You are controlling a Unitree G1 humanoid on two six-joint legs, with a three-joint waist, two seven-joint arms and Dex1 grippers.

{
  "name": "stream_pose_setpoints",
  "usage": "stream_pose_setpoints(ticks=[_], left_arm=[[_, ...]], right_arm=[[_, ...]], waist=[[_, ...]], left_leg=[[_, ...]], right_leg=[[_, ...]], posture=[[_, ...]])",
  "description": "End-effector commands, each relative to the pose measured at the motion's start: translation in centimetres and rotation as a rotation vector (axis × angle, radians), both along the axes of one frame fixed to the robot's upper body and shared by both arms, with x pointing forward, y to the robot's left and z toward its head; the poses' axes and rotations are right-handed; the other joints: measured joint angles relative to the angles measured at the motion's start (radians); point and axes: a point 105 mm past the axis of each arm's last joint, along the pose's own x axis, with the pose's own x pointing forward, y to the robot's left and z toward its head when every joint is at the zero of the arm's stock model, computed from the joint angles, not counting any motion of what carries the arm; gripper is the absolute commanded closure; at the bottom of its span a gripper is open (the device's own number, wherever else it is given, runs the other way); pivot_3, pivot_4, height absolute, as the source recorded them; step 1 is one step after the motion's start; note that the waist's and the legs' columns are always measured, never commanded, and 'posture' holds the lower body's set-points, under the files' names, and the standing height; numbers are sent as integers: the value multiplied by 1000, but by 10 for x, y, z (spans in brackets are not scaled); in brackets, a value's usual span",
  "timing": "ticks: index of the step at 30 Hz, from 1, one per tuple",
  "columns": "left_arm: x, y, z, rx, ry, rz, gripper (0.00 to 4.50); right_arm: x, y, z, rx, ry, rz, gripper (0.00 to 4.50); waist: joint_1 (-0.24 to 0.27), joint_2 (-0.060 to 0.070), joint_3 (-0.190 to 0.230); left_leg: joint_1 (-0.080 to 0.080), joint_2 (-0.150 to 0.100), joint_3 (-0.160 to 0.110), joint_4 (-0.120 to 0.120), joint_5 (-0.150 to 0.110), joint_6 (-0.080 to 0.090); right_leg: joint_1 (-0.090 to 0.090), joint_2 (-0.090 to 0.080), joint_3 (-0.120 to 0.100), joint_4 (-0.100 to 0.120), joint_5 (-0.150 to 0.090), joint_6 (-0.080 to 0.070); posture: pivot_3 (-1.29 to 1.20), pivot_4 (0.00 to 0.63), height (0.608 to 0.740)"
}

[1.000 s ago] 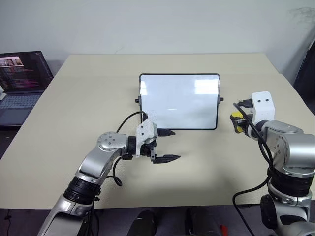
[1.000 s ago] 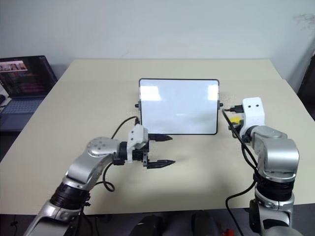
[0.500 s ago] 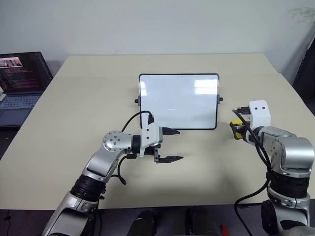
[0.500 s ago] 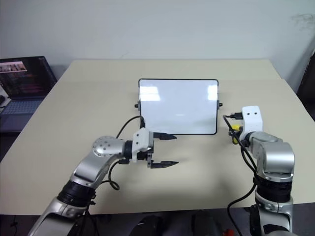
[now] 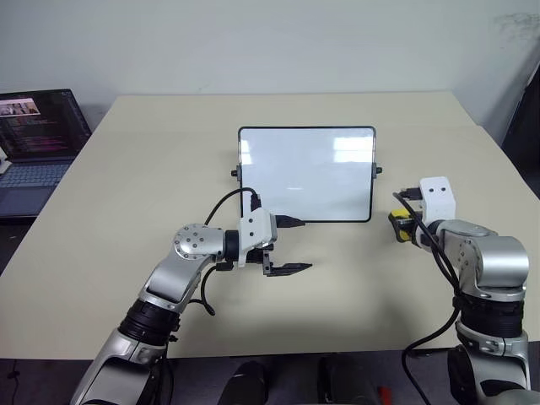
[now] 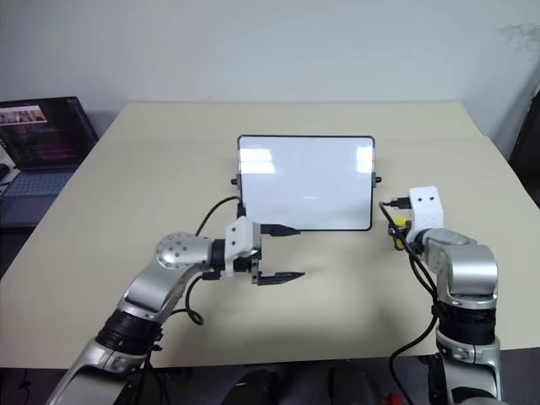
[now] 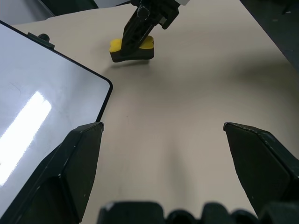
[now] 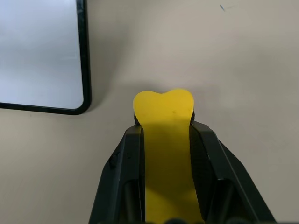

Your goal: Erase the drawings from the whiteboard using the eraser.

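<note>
1. Yellow eraser (image 8: 163,140) with dark underside, clamped lengthwise between the two black fingers of the right pincer (image 8: 164,128), just off the whiteboard's near right corner, toward the right edge of the worktop (image 5: 152,169); whether touching the worktop surface, cannot tell.
2. Whiteboard (image 5: 306,173), glossy white in a thin black frame with rounded corners and small side knobs, standing near the middle of the worktop, long side running left to right; surface looking plain white with only light glare, no marker squiggles to be made out.
3. Left pincer (image 5: 291,246), in front of the whiteboard's near left corner, pointing toward the right side, black fingers spread wide with nothing between them; upper finger close to the board's near edge, contact not clear.
4. Open laptop (image 5: 38,139), screen lit, off the worktop's left edge toward the far corner.
5. Pale wall behind the far edge of the worktop.
</note>
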Motion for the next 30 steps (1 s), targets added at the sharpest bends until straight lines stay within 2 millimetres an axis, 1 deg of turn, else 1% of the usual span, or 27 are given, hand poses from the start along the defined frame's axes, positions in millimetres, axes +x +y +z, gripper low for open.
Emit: stream_pose_setpoints(ticks=[1,6,8,9,15,16,21,24,27,30], left_arm=[[3,4,10,-11,-50,15,0],[3,5,10,-9,-49,18,0],[3,5,11,-13,-49,20,0],[3,5,11,-17,-47,21,0],[3,5,12,-13,-49,22,0],[3,5,12,-12,-49,22,0],[3,5,12,-16,-45,26,0],[5,8,18,-58,-27,55,0],[11,18,24,-97,-17,129,0],[22,32,29,-143,-29,255,0]], right_arm=[[3,-2,6,-4,-35,3,3541],[4,-2,6,-1,-33,0,3541],[4,-2,6,-1,-33,1,2779],[4,-2,6,0,-33,2,2571],[5,-3,6,-7,-39,-5,364],[5,-4,6,-9,-40,-8,50],[6,-8,9,-23,-48,-23,18],[6,-6,13,11,-56,-40,18],[4,-8,23,10,-88,-54,18],[1,-14,34,-4,-137,-82,18]], waist=[[0,0,0],[0,0,0],[0,0,0],[0,0,0],[0,0,0],[0,0,0],[0,0,0],[-1,0,0],[-1,0,0],[-1,0,0]], left_leg=[[0,0,0,0,0,0],[3,0,2,0,0,0],[3,0,3,1,0,1],[4,0,3,1,0,1],[4,0,3,1,0,1],[4,0,3,1,0,1],[5,0,4,1,0,1],[5,0,4,1,0,1],[6,0,5,1,0,1],[6,0,5,1,0,1]], right_leg=[[0,0,0,1,0,0],[0,0,2,5,0,0],[0,0,2,5,0,0],[0,0,2,6,0,0],[1,0,3,6,0,0],[1,0,3,6,0,0],[1,0,3,6,0,0],[1,0,4,7,0,0],[1,0,4,7,0,0],[1,0,4,7,0,0]], posture=[[0,150,740],[0,150,740],[0,150,740],[0,150,740],[0,150,740],[0,150,740],[0,150,740],[0,150,740],[0,150,740],[0,150,740]])
